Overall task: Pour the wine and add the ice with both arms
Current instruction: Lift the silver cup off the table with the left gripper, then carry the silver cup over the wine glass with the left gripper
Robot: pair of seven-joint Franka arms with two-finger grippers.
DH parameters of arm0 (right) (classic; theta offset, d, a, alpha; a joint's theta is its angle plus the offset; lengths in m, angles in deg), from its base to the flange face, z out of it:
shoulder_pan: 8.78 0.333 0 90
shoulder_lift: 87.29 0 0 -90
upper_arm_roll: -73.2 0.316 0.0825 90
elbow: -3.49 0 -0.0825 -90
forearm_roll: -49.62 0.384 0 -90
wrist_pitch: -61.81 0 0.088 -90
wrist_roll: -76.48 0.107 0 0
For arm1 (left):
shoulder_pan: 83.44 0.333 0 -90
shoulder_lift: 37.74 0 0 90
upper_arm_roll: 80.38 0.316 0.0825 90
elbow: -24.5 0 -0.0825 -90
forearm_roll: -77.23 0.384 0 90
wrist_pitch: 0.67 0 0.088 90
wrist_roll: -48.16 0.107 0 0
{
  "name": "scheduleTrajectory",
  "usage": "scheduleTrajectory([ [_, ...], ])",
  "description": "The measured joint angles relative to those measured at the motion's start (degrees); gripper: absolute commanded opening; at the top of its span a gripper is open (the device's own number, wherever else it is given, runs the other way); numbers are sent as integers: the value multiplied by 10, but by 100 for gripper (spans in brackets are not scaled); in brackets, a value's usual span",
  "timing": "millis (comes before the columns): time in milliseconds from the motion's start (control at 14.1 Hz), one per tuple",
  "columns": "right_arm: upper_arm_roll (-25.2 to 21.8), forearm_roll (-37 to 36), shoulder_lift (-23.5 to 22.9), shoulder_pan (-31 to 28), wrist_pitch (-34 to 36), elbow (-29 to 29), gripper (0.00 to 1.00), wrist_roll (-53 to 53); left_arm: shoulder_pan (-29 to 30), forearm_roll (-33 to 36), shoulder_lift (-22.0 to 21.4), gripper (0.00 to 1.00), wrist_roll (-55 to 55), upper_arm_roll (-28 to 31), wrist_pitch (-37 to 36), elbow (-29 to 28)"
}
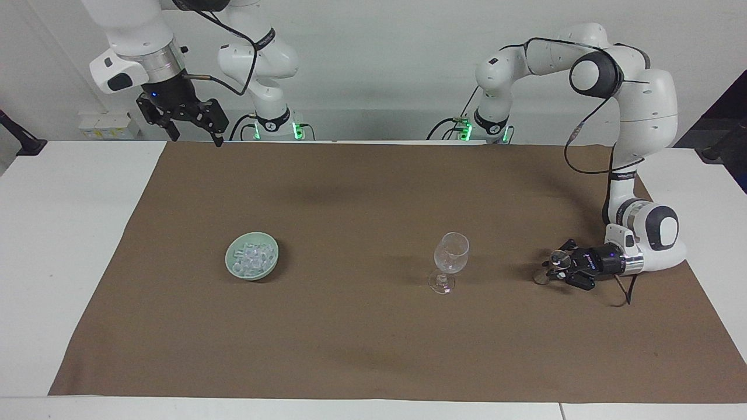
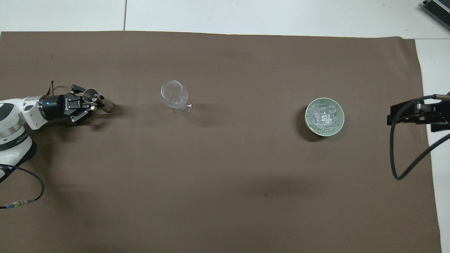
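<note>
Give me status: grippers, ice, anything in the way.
Left gripper shut on small metal cup, low over the cloth. Right gripper open, waiting high. Ice in green bowl, untouched. Stemmed glass upright, nothing blocking.

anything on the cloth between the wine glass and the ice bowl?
Nothing: bare brown cloth between glass and bowl, clearest in the overhead view.
</note>
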Motion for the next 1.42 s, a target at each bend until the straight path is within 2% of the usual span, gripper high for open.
scheduleTrajectory([
  [356,0,0,0,0,0,0,100,0,1,0,0,0,4,-4,-23,3],
  [498,0,0,0,0,0,0,100,0,4,0,-4,0,4,-23,-30,13],
  [996,0,0,0,0,0,0,100,0,-2,5,-71,0,-50,-55,-33,22],
  [1422,0,0,0,0,0,0,100,0,-65,39,-117,0,-96,-56,12,14],
])
